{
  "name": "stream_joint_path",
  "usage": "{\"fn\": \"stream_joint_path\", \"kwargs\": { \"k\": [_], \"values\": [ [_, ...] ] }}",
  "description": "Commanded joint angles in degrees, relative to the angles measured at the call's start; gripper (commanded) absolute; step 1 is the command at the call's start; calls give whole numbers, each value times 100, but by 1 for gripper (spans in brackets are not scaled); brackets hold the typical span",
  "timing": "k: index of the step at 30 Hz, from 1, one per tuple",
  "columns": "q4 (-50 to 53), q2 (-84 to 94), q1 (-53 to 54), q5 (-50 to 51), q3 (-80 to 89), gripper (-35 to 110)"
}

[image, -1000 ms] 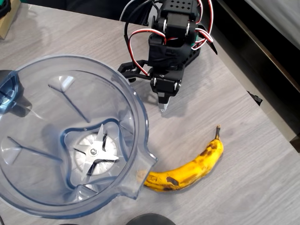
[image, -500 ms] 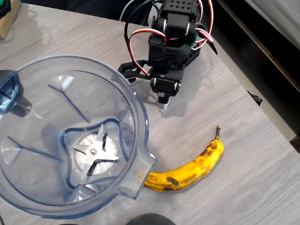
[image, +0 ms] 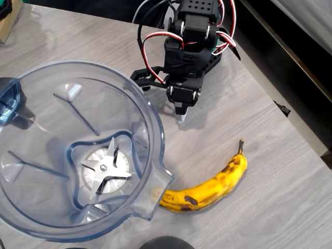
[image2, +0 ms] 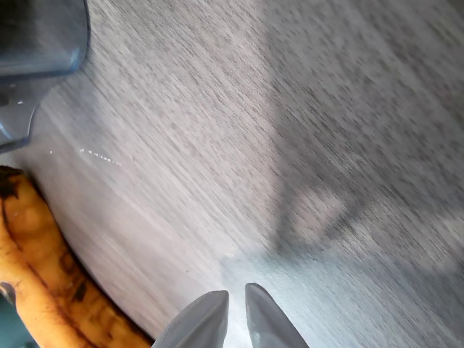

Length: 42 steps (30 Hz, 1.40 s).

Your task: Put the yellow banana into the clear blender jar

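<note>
- Nearest in the overhead view, the jar [image: 31, 104] stands upright on the wooden table [image: 270, 207], empty but for the silver blade [image: 106, 168] at its bottom; its pour spout points toward the banana.
- The banana [image: 210, 188] lies flat on the table just beside the spout, its blunt end close to or touching the spout and its dark stem pointing away. In the wrist view the banana [image2: 36, 275] sits at the lower left edge.
- Farther back, the gripper [image: 180, 118] hangs over bare table, well apart from the banana. In the wrist view its fingertips [image2: 206, 313] are nearly together with a thin gap, holding nothing.
- Progress: I judge the task not yet begun. The banana is untouched; reaching, grasping, lifting and dropping it into the jar all remain.
- No brand, label or readable writing shows on anything.
</note>
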Motion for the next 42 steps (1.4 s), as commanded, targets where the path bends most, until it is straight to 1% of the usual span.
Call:
{"fn": "stream_joint_path", "kwargs": {
  "k": [1,30,34,42],
  "values": [
    [18,176,18,-26,62,0],
    [18,176,18,-35,62,0],
    [9,176,-167,-44,62,0],
    [9,176,-193,-44,62,0]
  ]
}}
